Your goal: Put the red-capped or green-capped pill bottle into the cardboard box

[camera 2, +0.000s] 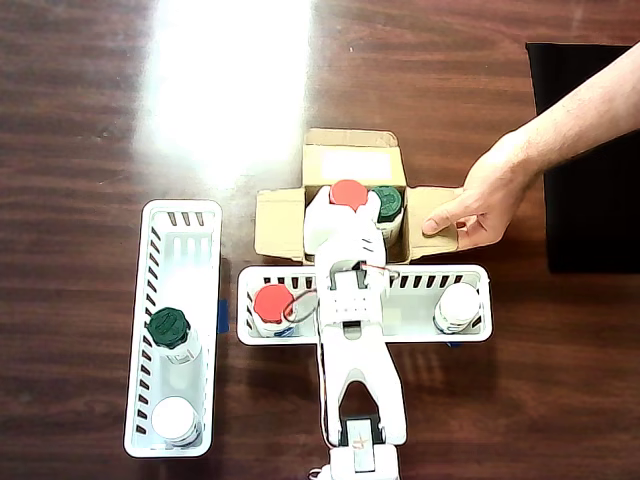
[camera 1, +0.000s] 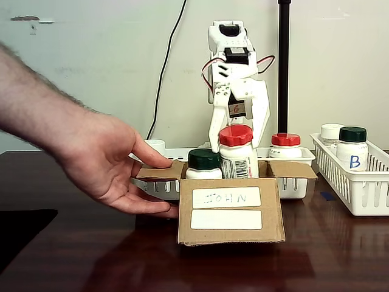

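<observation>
Showing the release stage: the red-capped bottle (camera 1: 236, 152) stands upright with its lower half inside the box (camera 1: 231, 216), its long axis vertical and its cap (camera 2: 348, 194) facing straight up in the overhead view. The end effector (camera 2: 342, 222) sits over and behind it, on the robot's side of the box; the fingers appear to flank the bottle just below the cap, so it seems gripped, though whether the pads press on it or merely stand beside it cannot be told.

A green-capped bottle (camera 1: 203, 164) already rests in the box, just beside the red-capped one, on the left in the fixed view.

A person's hand (camera 1: 112, 164) steadies the box by one side flap (camera 1: 159, 171), well apart from the end effector.

Judged from this arrangement, the coming move turns on the vertical: the bottle lies ahead of the wrist and lower than it, above the box floor, so it needs only to be lowered or let go, then the arm withdrawn upward without tipping the neighbouring bottle.
</observation>
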Motion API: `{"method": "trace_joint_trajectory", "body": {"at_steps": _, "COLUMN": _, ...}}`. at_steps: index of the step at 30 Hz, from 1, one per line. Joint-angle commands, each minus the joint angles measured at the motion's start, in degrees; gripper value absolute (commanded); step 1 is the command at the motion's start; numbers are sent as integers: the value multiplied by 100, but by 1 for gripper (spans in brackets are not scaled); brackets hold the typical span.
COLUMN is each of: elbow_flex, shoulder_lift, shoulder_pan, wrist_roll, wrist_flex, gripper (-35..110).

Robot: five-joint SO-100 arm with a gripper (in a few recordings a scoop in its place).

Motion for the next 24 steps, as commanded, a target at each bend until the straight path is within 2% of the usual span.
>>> {"method": "trace_joint_trajectory", "body": {"at_steps": 1, "elbow_flex": 554, "shoulder_lift": 589, "shoulder_pan": 44, "wrist_roll": 141, "wrist_flex": -519, "gripper": 6}}
{"method": "trace_joint_trajectory", "body": {"at_steps": 3, "elbow_flex": 773, "shoulder_lift": 747, "shoulder_pan": 9, "wrist_roll": 105, "wrist_flex": -519, "gripper": 14}}
{"method": "trace_joint_trajectory", "body": {"at_steps": 10, "elbow_flex": 1266, "shoulder_lift": 1283, "shoulder_pan": -53, "wrist_roll": 229, "wrist_flex": -475, "gripper": 54}}
{"method": "trace_joint_trajectory", "body": {"at_steps": 13, "elbow_flex": 1020, "shoulder_lift": 1424, "shoulder_pan": -97, "wrist_roll": 193, "wrist_flex": -79, "gripper": 66}}
{"method": "trace_joint_trajectory", "body": {"at_steps": 18, "elbow_flex": 299, "shoulder_lift": 1591, "shoulder_pan": -185, "wrist_roll": 79, "wrist_flex": 888, "gripper": 71}}
{"method": "trace_joint_trajectory", "body": {"at_steps": 24, "elbow_flex": -817, "shoulder_lift": 2153, "shoulder_pan": -396, "wrist_roll": -158, "wrist_flex": 2795, "gripper": 71}}
